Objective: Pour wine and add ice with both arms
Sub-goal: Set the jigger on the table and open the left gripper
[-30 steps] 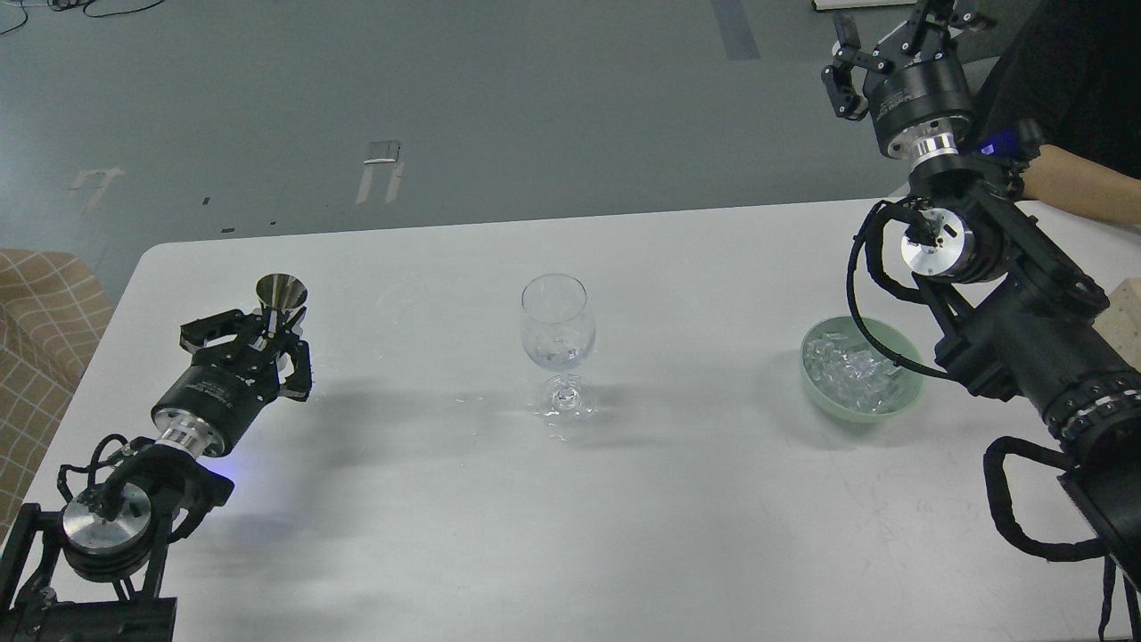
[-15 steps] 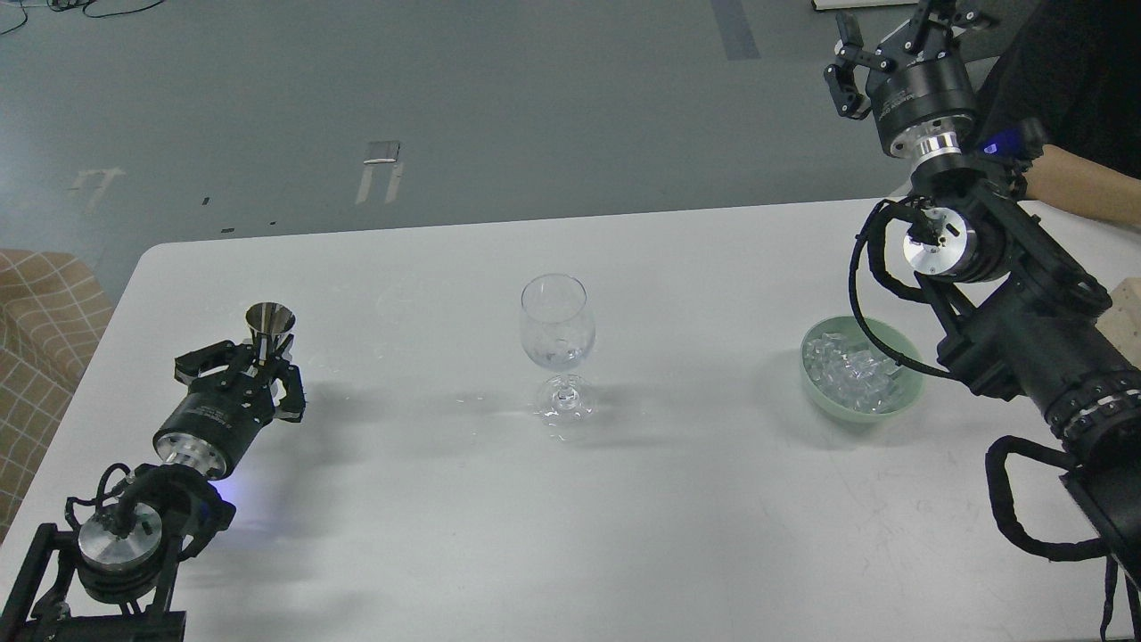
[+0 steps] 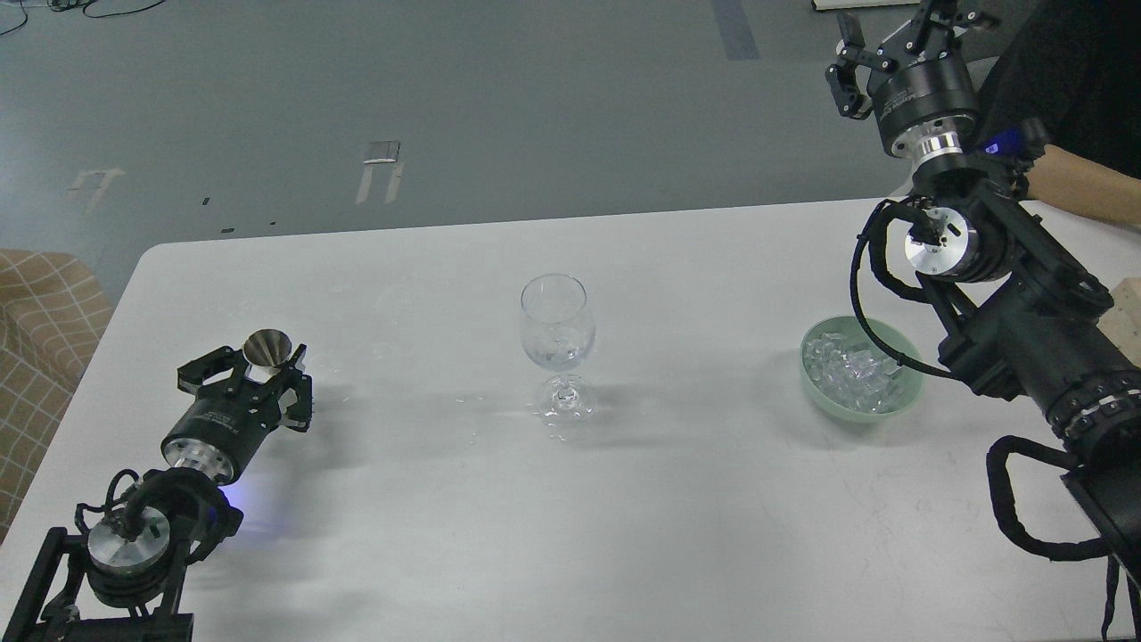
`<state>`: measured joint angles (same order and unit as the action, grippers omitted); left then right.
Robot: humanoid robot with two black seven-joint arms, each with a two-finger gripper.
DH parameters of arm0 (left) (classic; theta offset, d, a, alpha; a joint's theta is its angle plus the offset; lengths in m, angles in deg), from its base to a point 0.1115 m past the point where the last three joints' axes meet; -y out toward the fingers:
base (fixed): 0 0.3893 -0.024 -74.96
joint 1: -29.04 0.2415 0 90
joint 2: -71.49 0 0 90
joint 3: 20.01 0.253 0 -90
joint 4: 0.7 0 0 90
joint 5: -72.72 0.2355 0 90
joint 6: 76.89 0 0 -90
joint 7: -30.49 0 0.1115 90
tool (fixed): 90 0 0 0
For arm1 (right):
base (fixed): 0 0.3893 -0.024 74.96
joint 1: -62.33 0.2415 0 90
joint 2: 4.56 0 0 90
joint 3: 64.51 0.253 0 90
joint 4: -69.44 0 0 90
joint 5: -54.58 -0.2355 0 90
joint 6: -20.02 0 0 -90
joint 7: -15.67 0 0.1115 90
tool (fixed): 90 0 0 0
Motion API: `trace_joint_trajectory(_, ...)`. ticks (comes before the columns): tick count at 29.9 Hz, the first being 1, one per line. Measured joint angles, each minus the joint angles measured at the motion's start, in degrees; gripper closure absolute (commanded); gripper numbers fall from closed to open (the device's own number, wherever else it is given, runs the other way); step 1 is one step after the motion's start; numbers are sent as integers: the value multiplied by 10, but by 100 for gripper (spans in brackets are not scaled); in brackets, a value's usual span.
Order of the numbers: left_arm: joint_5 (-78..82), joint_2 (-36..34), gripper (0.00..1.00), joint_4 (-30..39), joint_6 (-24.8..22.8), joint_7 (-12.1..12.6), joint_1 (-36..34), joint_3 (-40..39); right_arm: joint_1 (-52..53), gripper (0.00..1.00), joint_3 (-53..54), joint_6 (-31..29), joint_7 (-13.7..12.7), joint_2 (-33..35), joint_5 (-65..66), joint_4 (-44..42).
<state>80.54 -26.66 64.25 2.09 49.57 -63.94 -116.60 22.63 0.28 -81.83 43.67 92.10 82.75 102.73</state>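
A wine glass [image 3: 557,343] stands mid-table holding ice; wine not discernible. At nine o'clock, the left gripper [image 3: 260,379] releases a steel jigger [image 3: 267,349] upright. At two o'clock, the right gripper [image 3: 891,45] hangs spread, empty, above the ice bowl [image 3: 905,406].

Black arms [image 3: 1025,339], silver ring joints, looped corrugated cables.

Lab: tape-marked grey floor [image 3: 383,165], white table [image 3: 695,499].
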Motion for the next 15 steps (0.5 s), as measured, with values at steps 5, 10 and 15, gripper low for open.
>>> trace_joint_trajectory(5, 1, -1, 39, -1, -1, 0, 0, 0, 1, 0, 0, 1, 0, -1, 0, 0)
trace_joint_trajectory(10, 1, -2, 31, -1, -1, 1, 0, 0, 2, 0, 0, 2, 0, -1, 0, -1)
trace_joint_trajectory(15, 1, -3, 13, -1, -1, 3, 0, 1, 2, 0, 0, 2, 0, -1, 0, -1)
